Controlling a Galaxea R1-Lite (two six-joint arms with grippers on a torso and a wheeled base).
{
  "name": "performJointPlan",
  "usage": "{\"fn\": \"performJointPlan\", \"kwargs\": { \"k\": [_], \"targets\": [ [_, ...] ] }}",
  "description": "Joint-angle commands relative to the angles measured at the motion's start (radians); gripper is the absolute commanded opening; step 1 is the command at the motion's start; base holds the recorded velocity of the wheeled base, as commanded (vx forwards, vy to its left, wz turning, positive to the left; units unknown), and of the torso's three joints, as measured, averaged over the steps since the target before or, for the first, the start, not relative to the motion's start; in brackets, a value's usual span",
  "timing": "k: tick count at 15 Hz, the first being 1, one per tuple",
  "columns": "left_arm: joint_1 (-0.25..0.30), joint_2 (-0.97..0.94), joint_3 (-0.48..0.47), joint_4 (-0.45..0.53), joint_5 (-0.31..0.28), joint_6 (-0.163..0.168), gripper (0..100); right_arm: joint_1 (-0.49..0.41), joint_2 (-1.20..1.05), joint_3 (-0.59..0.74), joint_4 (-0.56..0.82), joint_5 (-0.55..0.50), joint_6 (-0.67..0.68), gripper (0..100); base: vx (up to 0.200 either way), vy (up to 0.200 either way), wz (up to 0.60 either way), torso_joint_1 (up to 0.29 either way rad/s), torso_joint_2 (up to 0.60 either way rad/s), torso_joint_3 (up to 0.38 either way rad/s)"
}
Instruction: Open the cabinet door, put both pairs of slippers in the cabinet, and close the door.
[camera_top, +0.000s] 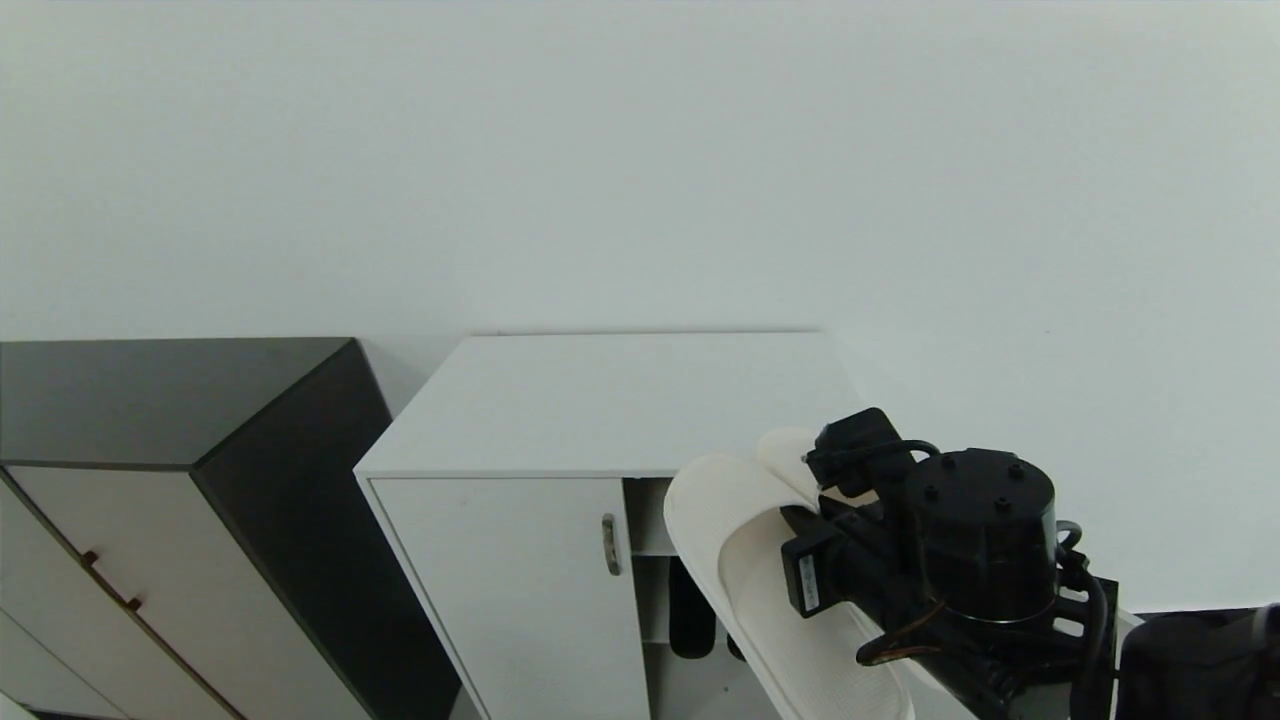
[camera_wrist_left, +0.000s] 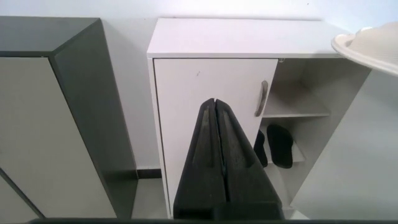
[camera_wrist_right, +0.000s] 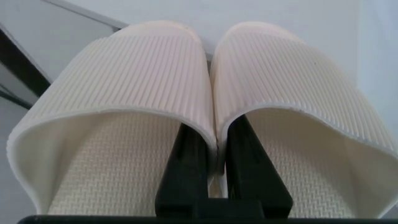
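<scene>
The right hand (camera_wrist_right: 216, 146) pinches a pair of cream ribbed slippers (camera_wrist_right: 155, 74), lower right in the head view, before the open white cabinet (camera_top: 600, 400). The left hand (camera_wrist_left: 215, 107) is pressed together.

Holding the left end effector (camera_wrist_left: 215, 102) pinched tight, no gap at the tips, right in front of the white cabinet (camera_wrist_left: 211, 37) and its closed door (camera_wrist_left: 180, 93). Showing the other half standing open, with a black pair of slippers (camera_wrist_left: 280, 146) sitting under the inner shelf (camera_wrist_left: 298, 112). Catching the edge of a cream slipper (camera_wrist_left: 370, 42) near the cabinet's top corner, plus a dark grey cabinet (camera_wrist_left: 68, 93) standing just beside.
</scene>
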Motion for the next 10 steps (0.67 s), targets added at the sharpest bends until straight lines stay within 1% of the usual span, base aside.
{"fn": "performJointPlan", "kwargs": {
  "k": [1,7,8,10],
  "targets": [
    [0.0,0.002,0.0,-0.001,0.0,-0.001,0,0.008,0.0,0.0,-0.002,0.001,0.003,0,0.0,0.0,0.0,0.0,0.0,0.0],
    [0.0,0.0,0.0,-0.001,0.0,-0.001,0,0.016,0.002,0.003,-0.002,0.001,0.004,0,0.0,0.0,0.0,0.0,0.0,0.0],
    [0.0,0.0,0.0,-0.001,0.0,-0.001,0,0.019,0.002,0.003,-0.002,0.001,0.004,0,0.0,0.0,0.0,-0.061,0.11,0.071],
    [0.0,0.002,0.0,-0.001,0.0,-0.001,0,0.019,0.002,0.003,-0.002,0.001,0.003,0,0.0,0.0,0.0,-0.154,0.36,0.205]
  ]
}}
